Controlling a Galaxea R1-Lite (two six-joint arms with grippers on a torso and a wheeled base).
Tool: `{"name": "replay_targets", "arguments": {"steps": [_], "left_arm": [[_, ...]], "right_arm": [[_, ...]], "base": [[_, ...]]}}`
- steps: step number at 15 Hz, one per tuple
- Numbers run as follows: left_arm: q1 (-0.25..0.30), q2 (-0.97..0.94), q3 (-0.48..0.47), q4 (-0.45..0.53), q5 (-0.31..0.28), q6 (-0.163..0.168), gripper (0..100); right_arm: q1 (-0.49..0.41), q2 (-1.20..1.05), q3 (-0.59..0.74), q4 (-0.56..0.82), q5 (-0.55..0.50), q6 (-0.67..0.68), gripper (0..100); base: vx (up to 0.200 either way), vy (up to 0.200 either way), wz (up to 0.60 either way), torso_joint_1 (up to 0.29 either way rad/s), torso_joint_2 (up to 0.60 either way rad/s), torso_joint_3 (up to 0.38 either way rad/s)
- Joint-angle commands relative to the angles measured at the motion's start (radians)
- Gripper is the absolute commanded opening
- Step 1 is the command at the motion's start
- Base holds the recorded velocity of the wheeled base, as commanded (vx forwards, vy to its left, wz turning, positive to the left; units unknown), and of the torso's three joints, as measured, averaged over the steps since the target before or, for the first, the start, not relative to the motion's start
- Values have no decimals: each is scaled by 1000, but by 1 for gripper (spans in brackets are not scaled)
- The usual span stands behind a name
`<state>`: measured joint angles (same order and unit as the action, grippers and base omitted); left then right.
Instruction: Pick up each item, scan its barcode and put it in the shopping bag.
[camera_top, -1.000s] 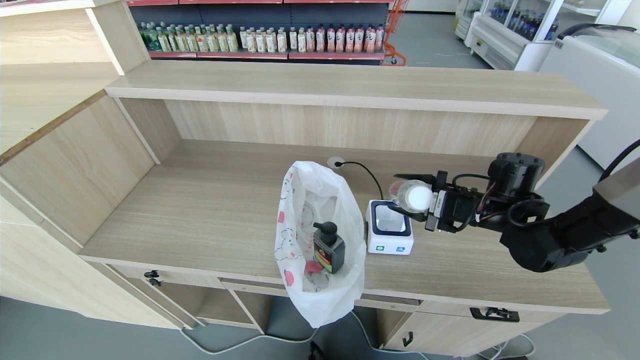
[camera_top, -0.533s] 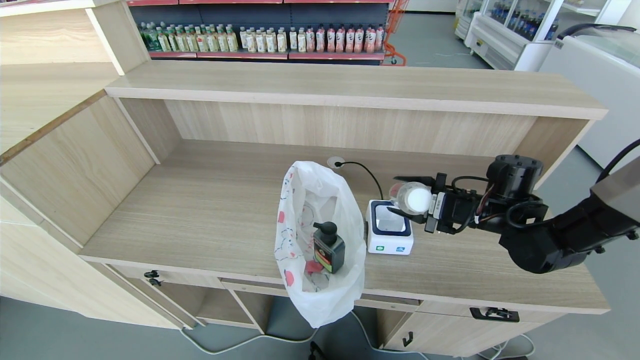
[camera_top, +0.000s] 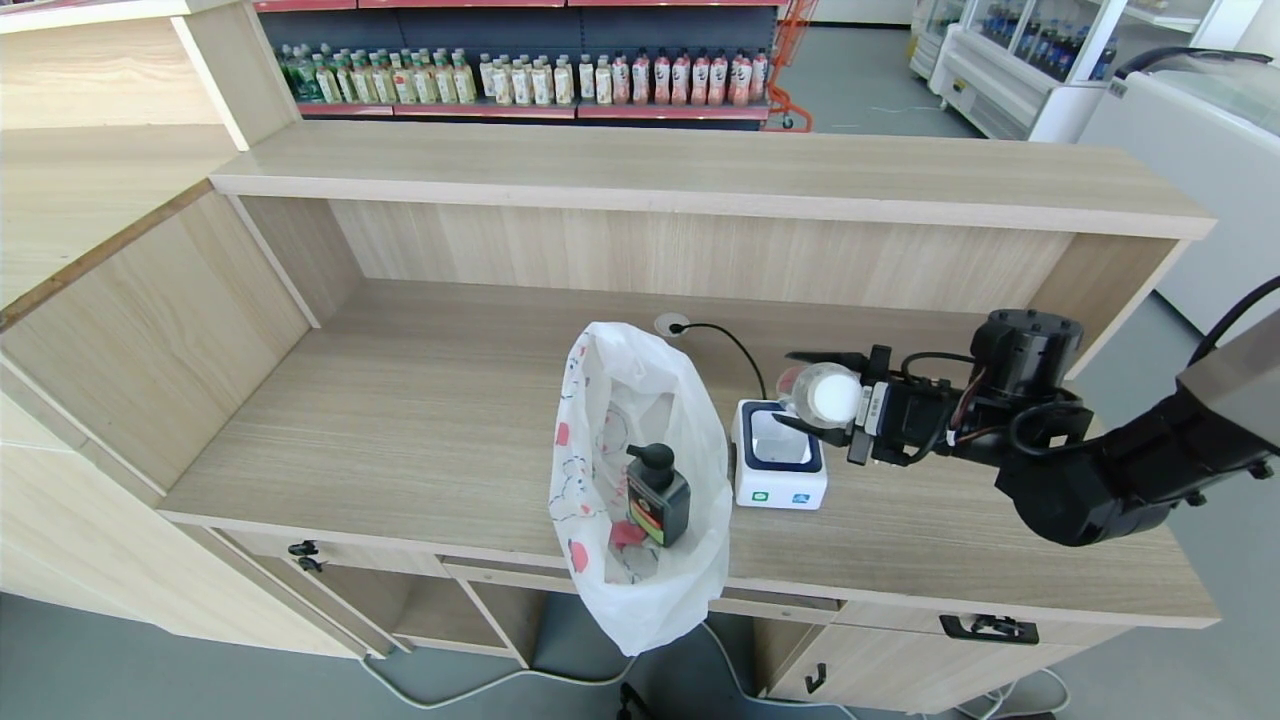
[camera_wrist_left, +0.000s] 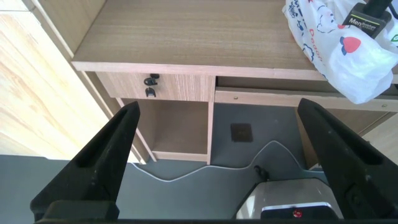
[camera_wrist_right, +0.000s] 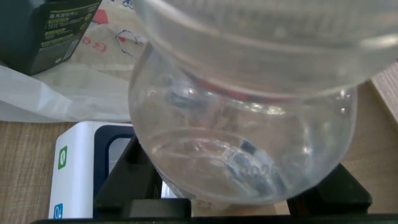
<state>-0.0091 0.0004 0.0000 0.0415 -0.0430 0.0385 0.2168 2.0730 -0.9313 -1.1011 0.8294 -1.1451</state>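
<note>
My right gripper (camera_top: 812, 390) is shut on a clear plastic bottle with a white cap (camera_top: 822, 393), held upright just above the white barcode scanner (camera_top: 778, 467) on the counter. Seen from the right wrist, the clear bottle (camera_wrist_right: 249, 118) hangs over the scanner (camera_wrist_right: 81, 174). The white shopping bag (camera_top: 640, 470) stands open left of the scanner, with a dark pump bottle (camera_top: 657, 495) inside it. My left gripper (camera_wrist_left: 217, 162) is open, held in front of the counter, higher than its top, with the bag (camera_wrist_left: 339, 43) off to one side.
A black cable (camera_top: 725, 345) runs from the scanner to a grommet at the back of the counter (camera_top: 400, 420). A raised wooden ledge (camera_top: 700, 180) borders the far side. Drawers and handles (camera_top: 985, 628) sit under the front edge.
The right arm with the clear bottle has barely moved over the scanner. Nothing else has moved.
</note>
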Motion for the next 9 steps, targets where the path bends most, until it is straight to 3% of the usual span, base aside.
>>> {"name": "replay_targets", "arguments": {"steps": [1,3,5,6,8,9], "left_arm": [[0,0,0,0,0,0,100],[0,0,0,-2,0,0,100],[0,0,0,0,0,-2,100],[0,0,0,0,0,-5,100],[0,0,0,0,0,-6,100],[0,0,0,0,0,-6,100]], "right_arm": [[3,-5,-1,-2,1,5,0],[7,-17,2,-56,-4,64,0],[21,-54,3,-161,-62,222,0],[27,-106,11,-217,-173,383,0],[47,-226,23,-177,-441,630,0],[55,-267,31,-138,-509,694,0]], "base": [[0,0,0,0,0,0],[0,0,0,0,0,0],[0,0,0,0,0,0],[0,0,0,0,0,0],[0,0,0,0,0,0],[0,0,0,0,0,0]]}}
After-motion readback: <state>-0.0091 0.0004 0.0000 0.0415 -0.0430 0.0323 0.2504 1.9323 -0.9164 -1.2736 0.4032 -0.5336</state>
